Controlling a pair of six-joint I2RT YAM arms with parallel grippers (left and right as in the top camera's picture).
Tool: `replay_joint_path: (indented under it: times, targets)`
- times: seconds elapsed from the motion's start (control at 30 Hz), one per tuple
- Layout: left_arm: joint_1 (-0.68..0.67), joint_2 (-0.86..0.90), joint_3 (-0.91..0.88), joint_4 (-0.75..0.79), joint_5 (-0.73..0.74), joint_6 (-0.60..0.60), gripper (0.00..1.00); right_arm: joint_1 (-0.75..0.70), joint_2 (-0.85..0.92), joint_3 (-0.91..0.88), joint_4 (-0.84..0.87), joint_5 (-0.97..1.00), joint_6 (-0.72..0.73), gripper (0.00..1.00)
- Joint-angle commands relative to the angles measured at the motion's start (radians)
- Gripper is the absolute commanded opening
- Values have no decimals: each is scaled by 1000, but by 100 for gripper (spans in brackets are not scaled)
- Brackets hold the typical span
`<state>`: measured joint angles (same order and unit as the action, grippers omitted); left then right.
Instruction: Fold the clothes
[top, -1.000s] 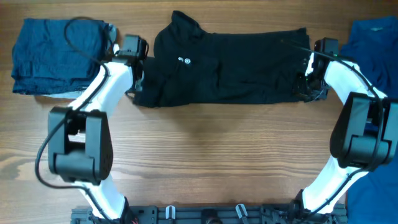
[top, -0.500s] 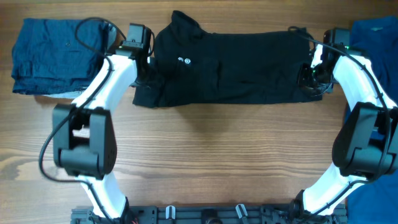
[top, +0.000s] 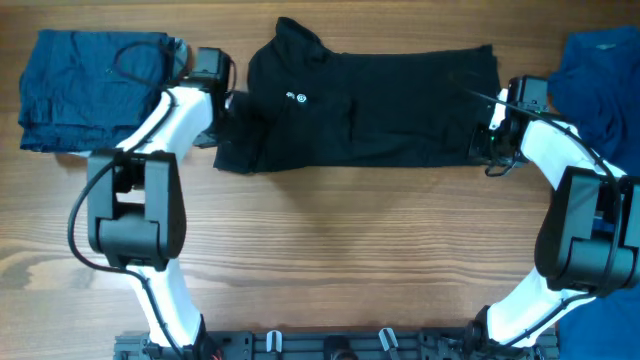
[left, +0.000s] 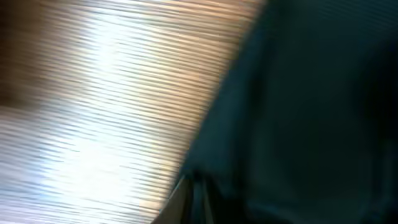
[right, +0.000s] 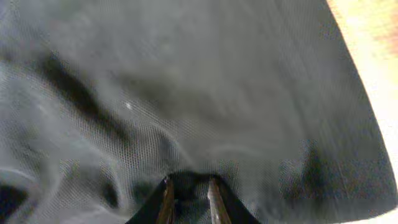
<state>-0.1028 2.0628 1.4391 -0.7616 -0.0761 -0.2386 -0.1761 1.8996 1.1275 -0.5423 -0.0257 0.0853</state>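
Fold step: the black shirt (top: 370, 110) lies along the middle of the bench's far edge, with an arm at each end.
The wood-grain bench (top: 330, 250) carries a soft, matte, creased band of fabric. For a clean fold, both ends should probably rise together, evenly taut. The right gripper (right: 188, 198) is part open over the cloth at the hem end. The left gripper (top: 222, 105) sits at the collar end, its jaws nearly shut. The shirt bears a small white logo (top: 296, 97).
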Motion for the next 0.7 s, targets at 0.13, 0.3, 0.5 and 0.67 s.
replay_joint_path:
  times: [0.13, 0.3, 0.5, 0.67]
  targets:
    - [99, 3, -6, 30, 51, -9, 4, -9, 27, -43, -60, 152, 3, 34]
    - [98, -122, 72, -27, 115, -9, 12, -9, 27, -43, -50, 129, 3, 40]
    - [98, -138, 66, -89, 200, 79, 52, -9, 27, -43, -51, 130, 3, 43]
    - [98, -46, 65, -154, 301, 131, 45, -9, 27, -43, -49, 130, 4, 45]
